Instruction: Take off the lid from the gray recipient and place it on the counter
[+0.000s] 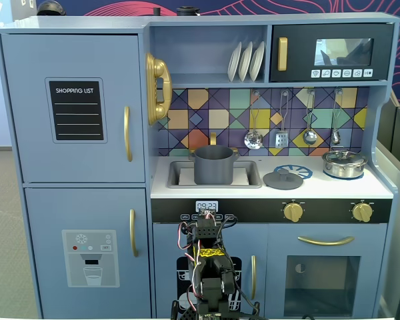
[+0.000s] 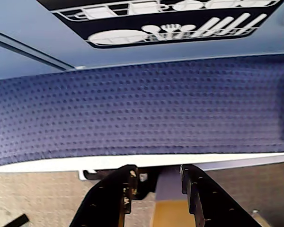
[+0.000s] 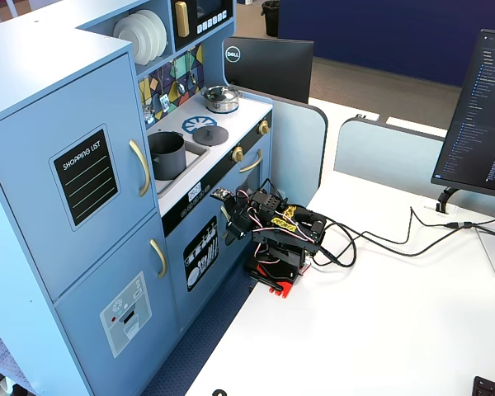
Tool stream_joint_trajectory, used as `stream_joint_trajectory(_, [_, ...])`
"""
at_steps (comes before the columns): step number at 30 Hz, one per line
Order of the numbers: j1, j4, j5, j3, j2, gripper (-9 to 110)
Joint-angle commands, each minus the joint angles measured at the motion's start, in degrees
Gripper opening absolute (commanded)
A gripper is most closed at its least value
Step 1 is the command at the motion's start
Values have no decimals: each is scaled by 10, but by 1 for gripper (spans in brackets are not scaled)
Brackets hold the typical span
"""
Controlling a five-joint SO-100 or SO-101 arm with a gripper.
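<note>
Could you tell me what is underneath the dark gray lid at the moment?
The lid lies flat on the white counter, partly covering the blue burner print, beside the open gray pot in the sink. How much print it hides cannot be seen.

Gray recipient: matte dark gray, smooth wall. Lid: same matte gray finish. Counter: smooth white surface. Steel pot, farther from the gripper: shiny polished metal. Knobs: glossy gold. Below the gripper in the wrist view, mat: blue cloth, dimpled waffle weave. Fingers: black plastic.
</note>
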Motion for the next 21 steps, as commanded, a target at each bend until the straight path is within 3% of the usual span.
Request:
stream_joint_trajectory(1, [14, 103, -9, 9, -3, 3])
stream_joint_trajectory(21, [17, 104, -9, 9, -3, 4])
